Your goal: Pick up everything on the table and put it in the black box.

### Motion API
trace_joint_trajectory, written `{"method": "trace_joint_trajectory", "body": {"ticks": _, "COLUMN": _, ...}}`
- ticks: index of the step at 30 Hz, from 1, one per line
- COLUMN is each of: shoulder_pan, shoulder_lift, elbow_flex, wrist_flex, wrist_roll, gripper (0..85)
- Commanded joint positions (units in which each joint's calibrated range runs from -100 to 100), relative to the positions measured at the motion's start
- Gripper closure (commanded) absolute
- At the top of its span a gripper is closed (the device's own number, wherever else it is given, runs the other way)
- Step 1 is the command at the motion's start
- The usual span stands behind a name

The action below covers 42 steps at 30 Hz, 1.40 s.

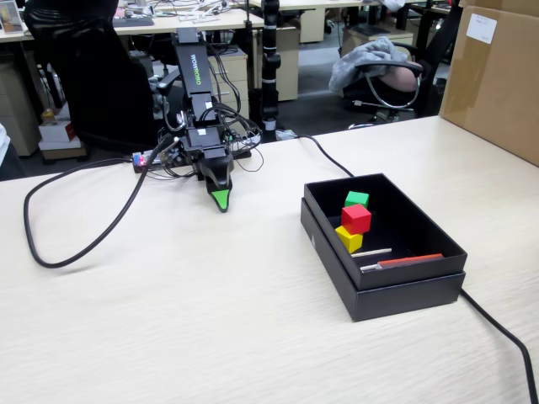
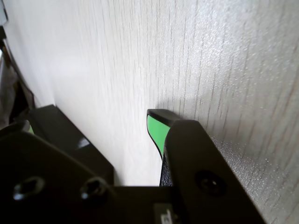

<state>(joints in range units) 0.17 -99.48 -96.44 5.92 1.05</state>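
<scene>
1. Fingers [image 1: 221, 202]: green-lined tips pointing down, at or just above the bare table [image 1: 210, 320] in front of the arm's base; in the fixed view the 2 tips read as 1 point, with nothing between them

2. Wrist view: 1 green-padded tip [image 2: 156, 128] shows close over pale wood grain; the other finger is a dark mass at lower left, so whether the fingers are closed or slightly parted cannot be told; no cube lies in this view

3. Arm [image 1: 195, 93]: folded low, wiring bundled at its base; a thick black cable [image 1: 76, 244] loops over the table to the left in the fixed view

4. Black box [image 1: 396, 290]: well apart from the fingers, to the right in the fixed view; inside it, near the left wall, lie the green cube [image 1: 357, 199], the red cube [image 1: 356, 218] and the yellow cube [image 1: 349, 239], close together in a row

5. A blue cube is not visible in either view; 2 thin strips, 1 pale and 1 reddish, lie on the box floor

6. Judged step: 3 cubes are already boxed and the arm is empty near its rest pose, so the task seems at or near its end

7. Next move: finding any remaining cube; otherwise none is called for
</scene>
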Motion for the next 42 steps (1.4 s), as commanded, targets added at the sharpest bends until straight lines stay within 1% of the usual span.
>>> {"method": "trace_joint_trajectory", "body": {"ticks": 1, "shoulder_pan": 1.6, "shoulder_lift": 0.5, "elbow_flex": -1.2, "wrist_flex": 0.0, "wrist_roll": -0.5, "gripper": 37.5}}
{"method": "trace_joint_trajectory", "body": {"ticks": 4, "shoulder_pan": 2.7, "shoulder_lift": 0.9, "elbow_flex": -1.6, "wrist_flex": -0.4, "wrist_roll": -0.5, "gripper": 37.8}}
{"method": "trace_joint_trajectory", "body": {"ticks": 42, "shoulder_pan": 2.4, "shoulder_lift": 0.9, "elbow_flex": -1.3, "wrist_flex": -1.4, "wrist_roll": -0.5, "gripper": 36.8}}
